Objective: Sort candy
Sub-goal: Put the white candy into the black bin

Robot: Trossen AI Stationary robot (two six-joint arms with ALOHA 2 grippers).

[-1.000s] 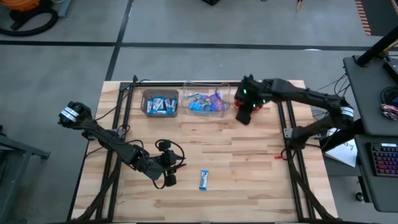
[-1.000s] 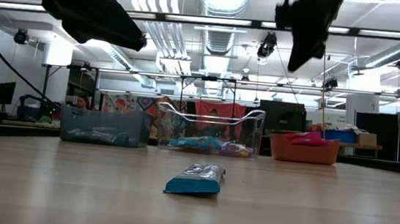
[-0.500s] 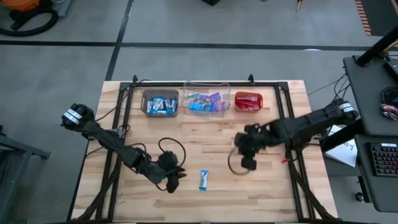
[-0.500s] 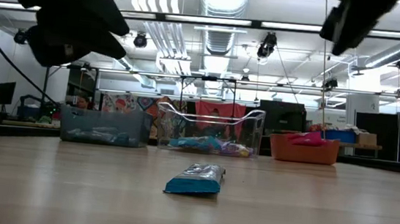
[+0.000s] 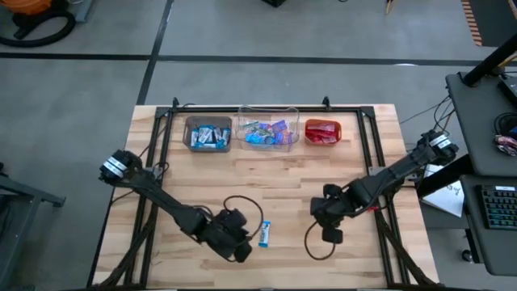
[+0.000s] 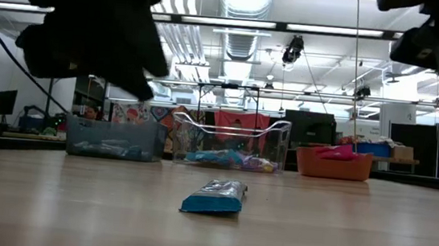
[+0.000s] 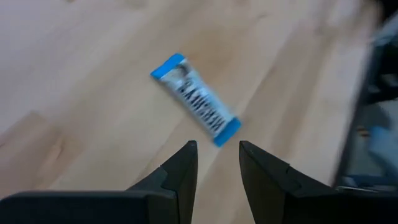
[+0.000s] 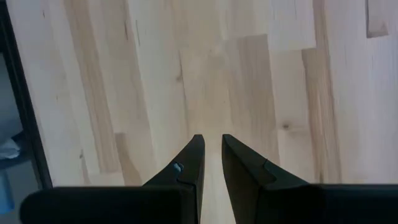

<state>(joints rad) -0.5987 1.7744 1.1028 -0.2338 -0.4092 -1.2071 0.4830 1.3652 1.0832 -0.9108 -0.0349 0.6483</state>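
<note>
One blue-and-white wrapped candy (image 5: 264,234) lies flat on the wooden table (image 5: 275,190), near its near edge; the low view shows the same candy (image 6: 214,197) resting on its flat side. My left gripper (image 5: 242,245) hovers just to its left, open. In the left wrist view the candy (image 7: 194,107) lies a little ahead of the gripper (image 7: 214,152), not between the fingers. My right gripper (image 5: 330,233) hangs over bare wood to the candy's right. Its fingers (image 8: 211,142) stand a narrow gap apart with nothing between them.
Three bins stand in a row at the far edge: a grey one (image 5: 208,134) with blue-and-white candy, a clear one (image 5: 269,129) with mixed candy, an orange one (image 5: 323,132) with red candy. A black frame (image 5: 166,121) borders the table. A loose cable (image 5: 311,245) loops by the right gripper.
My right gripper has swung from above the orange bin at the far edge toward the near edge and come lower, over bare wood. My left gripper has moved right toward the candy, sunk a little and rolled about its own axis. The candy has stayed put.
</note>
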